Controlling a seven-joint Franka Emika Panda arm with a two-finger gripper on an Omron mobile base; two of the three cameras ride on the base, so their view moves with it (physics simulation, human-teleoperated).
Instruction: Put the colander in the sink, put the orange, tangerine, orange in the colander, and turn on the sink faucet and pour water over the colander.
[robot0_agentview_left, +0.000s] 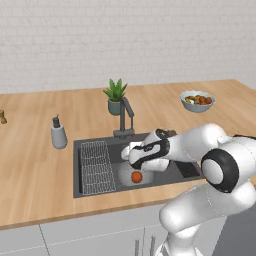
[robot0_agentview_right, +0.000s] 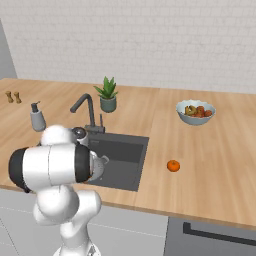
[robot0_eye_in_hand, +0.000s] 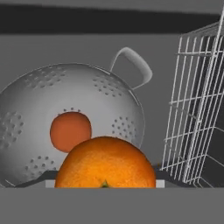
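The grey colander (robot0_eye_in_hand: 100, 96) sits in the dark sink (robot0_agentview_left: 80, 170), with one loop handle toward the back. A small orange fruit (robot0_eye_in_hand: 71, 130) lies inside it, also seen from the left base camera as an orange fruit (robot0_agentview_left: 136, 177). My gripper (robot0_eye_in_hand: 105, 181) hangs just above the colander's near rim, shut on a large orange (robot0_eye_in_hand: 105, 164) that hides most of its fingers. In the left base view the gripper (robot0_agentview_left: 129, 153) is over the basin, in front of the faucet (robot0_agentview_left: 125, 117). No water runs. A third orange fruit (robot0_agentview_right: 173, 165) rests on the counter right of the sink.
A wire grid rack (robot0_eye_in_hand: 197, 109) stands in the sink's left end, close beside the colander. A pale fruit bowl (robot0_agentview_right: 196, 112), a potted plant (robot0_agentview_left: 115, 97) and a grey soap dispenser (robot0_agentview_left: 58, 134) stand on the wooden counter around the sink.
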